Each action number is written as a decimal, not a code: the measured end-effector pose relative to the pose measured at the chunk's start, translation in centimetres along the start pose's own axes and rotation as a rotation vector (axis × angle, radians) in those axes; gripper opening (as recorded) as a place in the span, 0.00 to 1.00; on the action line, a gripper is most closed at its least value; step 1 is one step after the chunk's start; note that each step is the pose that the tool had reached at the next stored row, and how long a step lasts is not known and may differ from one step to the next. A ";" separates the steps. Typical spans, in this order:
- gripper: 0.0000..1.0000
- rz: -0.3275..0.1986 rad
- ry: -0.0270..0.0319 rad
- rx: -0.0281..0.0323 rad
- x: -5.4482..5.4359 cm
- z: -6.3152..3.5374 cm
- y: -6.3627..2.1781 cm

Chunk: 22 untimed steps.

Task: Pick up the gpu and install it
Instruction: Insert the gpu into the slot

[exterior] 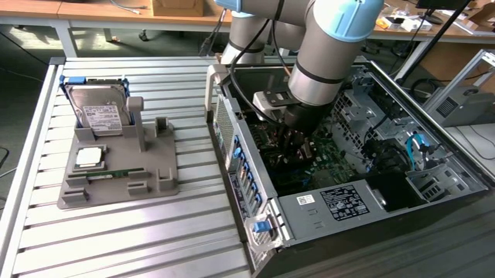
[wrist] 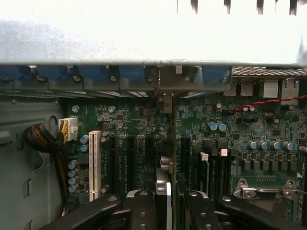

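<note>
Inside the open computer case [exterior: 255, 191], the gripper [wrist: 169, 203] is clamped on the card [wrist: 163, 189], held on edge, its long axis running twelve-to-six directly over the board's slots [wrist: 136, 158].

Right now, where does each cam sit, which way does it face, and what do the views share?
Exterior view: off the arm, raised, looking down at the open PC case and gray parts holder; the arm and gripper show.
Wrist view: on the wrist, facing the motherboard inside the case; the fingers grip the gpu edge-on.
Shared: case interior, motherboard, gripper.
</note>
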<state>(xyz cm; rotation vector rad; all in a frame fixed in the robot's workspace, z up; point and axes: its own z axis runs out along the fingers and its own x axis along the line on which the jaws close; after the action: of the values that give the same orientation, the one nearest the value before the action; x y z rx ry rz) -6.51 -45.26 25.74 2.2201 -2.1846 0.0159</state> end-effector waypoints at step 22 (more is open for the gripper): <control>0.27 0.000 0.0002 -0.0005 0.0 -0.18 -0.05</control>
<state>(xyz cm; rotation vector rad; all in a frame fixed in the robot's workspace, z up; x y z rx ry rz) -6.45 -45.26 25.92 2.2198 -2.1843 0.0156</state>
